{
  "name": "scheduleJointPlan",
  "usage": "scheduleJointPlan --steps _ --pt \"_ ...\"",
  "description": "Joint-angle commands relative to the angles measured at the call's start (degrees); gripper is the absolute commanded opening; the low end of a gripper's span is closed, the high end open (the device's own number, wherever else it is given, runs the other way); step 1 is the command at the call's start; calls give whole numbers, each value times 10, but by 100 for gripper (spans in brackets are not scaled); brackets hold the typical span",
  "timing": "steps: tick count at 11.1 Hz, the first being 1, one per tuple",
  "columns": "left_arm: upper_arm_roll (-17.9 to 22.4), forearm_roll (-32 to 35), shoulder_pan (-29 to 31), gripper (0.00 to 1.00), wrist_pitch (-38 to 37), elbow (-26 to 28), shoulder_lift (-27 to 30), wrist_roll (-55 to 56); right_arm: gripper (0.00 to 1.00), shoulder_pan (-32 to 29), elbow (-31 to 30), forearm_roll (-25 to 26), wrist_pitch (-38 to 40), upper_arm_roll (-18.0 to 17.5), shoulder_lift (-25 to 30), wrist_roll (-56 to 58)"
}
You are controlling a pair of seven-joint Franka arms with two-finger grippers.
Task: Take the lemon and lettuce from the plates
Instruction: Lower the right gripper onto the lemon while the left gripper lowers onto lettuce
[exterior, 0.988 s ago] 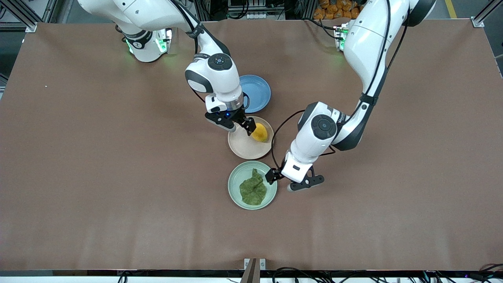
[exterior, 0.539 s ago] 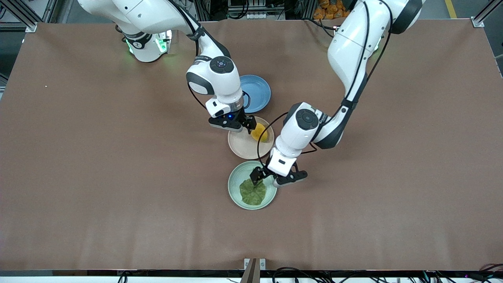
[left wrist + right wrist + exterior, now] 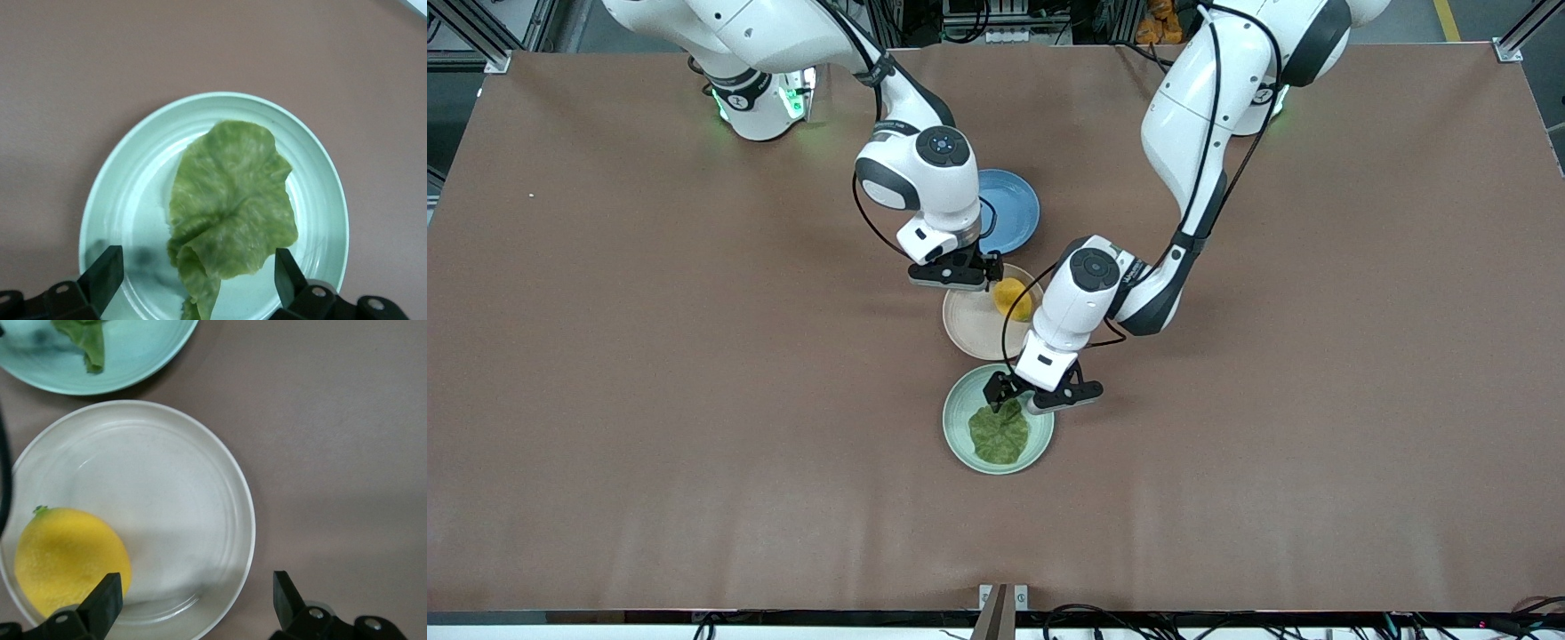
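Note:
The yellow lemon [image 3: 1013, 299] lies on the beige-pink plate [image 3: 969, 333], at the rim. My right gripper [image 3: 965, 274] is open, low over that plate's rim. In the right wrist view the lemon [image 3: 70, 560] sits against one finger of the right gripper [image 3: 193, 603], and bare plate [image 3: 173, 493] lies between the fingers. The green lettuce [image 3: 999, 434] lies on the mint plate [image 3: 959, 427]. My left gripper [image 3: 1024, 397] is open, just over the leaf's end. In the left wrist view the lettuce [image 3: 230, 207] reaches between the fingers of the left gripper [image 3: 197, 280].
A blue plate [image 3: 1014, 209] stands farther from the camera than the beige-pink plate, partly under the right wrist. The mint plate's rim [image 3: 133, 353] almost touches the beige-pink one. The left arm's black cable hangs over the beige-pink plate.
My left gripper has moved from beside the mint plate to over the lettuce's end. My right gripper has shifted only slightly over the beige-pink plate's rim. The lemon and the lettuce have not moved.

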State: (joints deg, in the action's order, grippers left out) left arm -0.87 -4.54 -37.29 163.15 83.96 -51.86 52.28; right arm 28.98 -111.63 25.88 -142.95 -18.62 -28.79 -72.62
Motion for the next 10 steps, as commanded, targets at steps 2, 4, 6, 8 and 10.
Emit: scheduleJointPlan --steps 2,4,6,8,10 --pt "18 -4 -23 100 26 -16 -29 15 100 -6 11 5 7 -9 -6 5" --pt "18 -4 -24 100 31 -16 -32 15 100 -9 11 5 7 -9 -5 5" --pt "24 -5 -31 100 31 -17 -35 15 100 -9 12 4 7 -9 -6 5" --pt "25 -6 -31 100 32 -20 -35 15 100 -10 12 4 7 -9 -6 5" --pt "25 -6 -31 100 33 -23 -38 14 100 -11 13 4 7 -9 -6 5"
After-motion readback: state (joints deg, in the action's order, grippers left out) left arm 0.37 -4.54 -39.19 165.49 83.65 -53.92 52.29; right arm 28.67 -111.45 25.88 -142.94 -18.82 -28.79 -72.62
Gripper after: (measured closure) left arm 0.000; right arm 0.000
